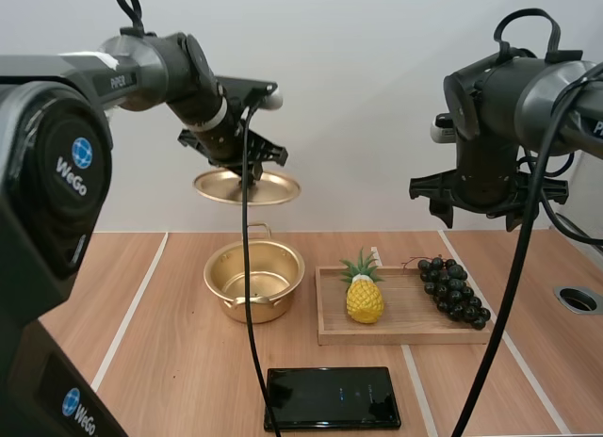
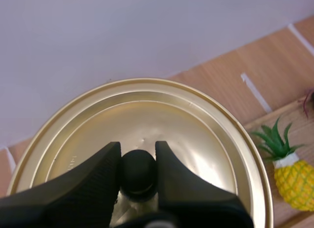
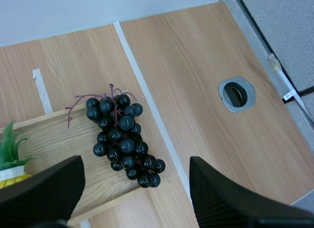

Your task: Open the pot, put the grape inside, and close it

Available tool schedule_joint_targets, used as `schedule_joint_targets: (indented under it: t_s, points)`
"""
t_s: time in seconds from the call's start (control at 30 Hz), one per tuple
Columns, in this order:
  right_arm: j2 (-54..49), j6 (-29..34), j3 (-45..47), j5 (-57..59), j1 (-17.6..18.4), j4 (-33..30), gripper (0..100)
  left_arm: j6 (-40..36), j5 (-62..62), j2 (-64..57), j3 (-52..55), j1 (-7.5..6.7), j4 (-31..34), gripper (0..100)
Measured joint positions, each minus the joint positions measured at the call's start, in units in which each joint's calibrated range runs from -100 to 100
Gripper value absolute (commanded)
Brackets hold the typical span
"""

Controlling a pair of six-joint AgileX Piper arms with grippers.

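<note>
The golden pot (image 1: 253,281) stands open on the table, left of the wooden tray (image 1: 396,331). My left gripper (image 1: 251,169) holds the golden lid (image 1: 247,186) in the air above the pot, its fingers (image 2: 98,174) shut on the lid's black knob (image 2: 139,171). A bunch of dark grapes (image 1: 455,290) lies on the right end of the tray. My right gripper (image 1: 488,211) hangs open high above the grapes (image 3: 122,139), fingers (image 3: 44,188) wide apart.
A toy pineapple (image 1: 364,293) lies on the tray's left half. A black phone (image 1: 332,397) lies flat near the front edge. A round metal grommet (image 1: 577,299) sits in the tabletop at the far right. White tape lines cross the wood.
</note>
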Motion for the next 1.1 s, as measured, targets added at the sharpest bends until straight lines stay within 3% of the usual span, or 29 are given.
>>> schedule_joint_targets:
  t_s: [0.3,0.7,1.1]
  points:
    - [0.0,0.0,0.0,-2.91,0.0,-0.02,100,-0.53,-1.43,-13.68,-6.43,0.0,0.21,1]
    - [0.0,0.0,0.0,-8.32,0.0,-0.02,100,-4.59,-14.01,-29.53,-17.54,0.0,13.14,0]
    - [0.78,0.1,0.0,-13.89,0.0,2.03,100,-6.89,-16.39,-39.12,-30.33,0.0,14.75,0]
